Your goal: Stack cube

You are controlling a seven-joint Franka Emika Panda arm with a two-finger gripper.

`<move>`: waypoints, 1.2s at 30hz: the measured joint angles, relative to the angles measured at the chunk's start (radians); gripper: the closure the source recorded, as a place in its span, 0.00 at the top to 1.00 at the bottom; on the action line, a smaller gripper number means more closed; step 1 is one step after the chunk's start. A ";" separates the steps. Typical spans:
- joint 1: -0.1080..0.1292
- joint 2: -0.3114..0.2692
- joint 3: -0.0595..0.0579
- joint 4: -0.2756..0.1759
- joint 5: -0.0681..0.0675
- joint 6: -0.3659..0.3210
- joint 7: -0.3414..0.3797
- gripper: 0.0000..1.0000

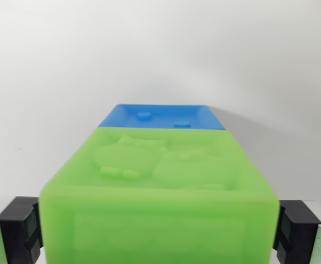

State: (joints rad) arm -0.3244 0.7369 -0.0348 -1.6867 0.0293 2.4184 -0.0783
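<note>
Green cube [160,187] fills the lower middle of the frame, and we see it from just above and behind, a side face stamped with raised cartoon shapes and its top face running off the bottom edge. On either side of it we find the gripper [159,225], whose black finger pads [22,225] sit at the lower left and lower right corners of the picture, each pressed flat against a side wall of the green cube. The jaws stand as wide as the cube itself and no wider, so we read them as clamped on it, with no gap showing between pad and plastic on either side. Beneath the green cube, toward the upper middle of the frame, we see a blue cube [160,116]; only a side face with a shallow rim and two small raised bumps shows, and the green cube hides its near part. We cannot tell from this view whether the two cubes touch or how high the green one sits above the blue one. A plain white surface [160,49] fills the rest of the picture.
</note>
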 joint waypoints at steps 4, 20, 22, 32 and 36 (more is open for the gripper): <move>0.000 -0.003 0.000 0.000 0.000 -0.002 0.000 1.00; 0.000 -0.067 -0.001 -0.008 0.000 -0.056 0.000 1.00; 0.000 -0.080 -0.001 -0.009 0.000 -0.067 0.000 1.00; 0.001 -0.139 -0.002 -0.010 0.000 -0.124 0.000 1.00; 0.002 -0.166 -0.003 -0.007 -0.001 -0.154 0.000 1.00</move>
State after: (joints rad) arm -0.3229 0.5709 -0.0377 -1.6937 0.0285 2.2647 -0.0783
